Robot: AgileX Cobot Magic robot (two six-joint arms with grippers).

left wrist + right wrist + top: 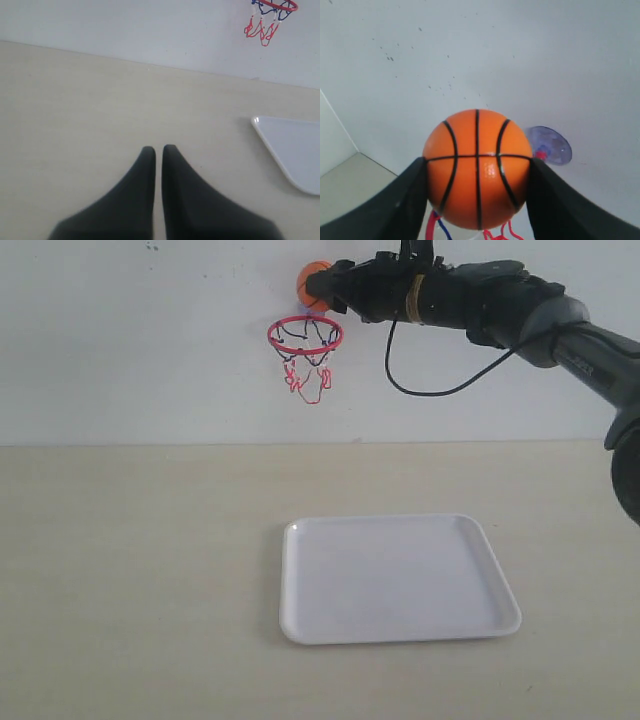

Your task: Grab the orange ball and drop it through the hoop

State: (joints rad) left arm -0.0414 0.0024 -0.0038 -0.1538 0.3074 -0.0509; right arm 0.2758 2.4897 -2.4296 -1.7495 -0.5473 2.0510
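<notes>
Matte white wall [150, 340] behind, flecked with small dark specks in the right wrist view. Pale beige tabletop [140, 570], smooth and flat.

- Tray [400, 632]: glossy white, rectangular with rounded corners and a shallow raised rim, lying flat on the tabletop. Nothing on it.
- Hoop [305, 335]: thin red ring held out from the wall, with a limp net of blue and red cord loops hanging below. The mount is a clear bluish suction cup [550, 145], a round disc stuck to the wall.
- Orange ball [477, 167]: glossy sphere with black seam lines. It is up by the wall, above the ring and near its back edge.
- Right gripper [320, 286]: black tapered fingers [405, 200] pinching the ball on both sides. A black cable [430, 390] sags in a loop under the arm.
- Left gripper [156, 152]: two matte black wedge fingers pressed almost together, only a thin slit between them. It holds nothing and hangs over bare tabletop, well apart from the tray.
</notes>
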